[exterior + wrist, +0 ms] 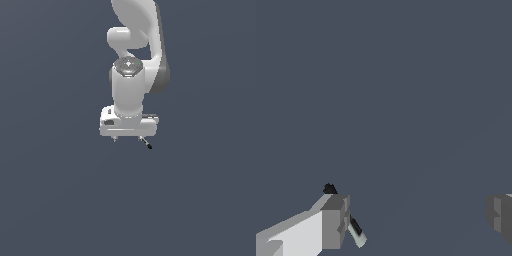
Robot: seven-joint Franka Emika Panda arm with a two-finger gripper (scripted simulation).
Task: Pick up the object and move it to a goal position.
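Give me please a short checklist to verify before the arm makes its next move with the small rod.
1. Gripper open: ok, the fingers stand wide apart in the wrist view.
2. Rod between the fingers: not ok, it lies partly beneath one finger.
3. Rod gripped: not ok, the other finger is far from it.
4. Rod touching the near finger: cannot tell.
5. Goal position visible: not ok, no marker shows in either view.
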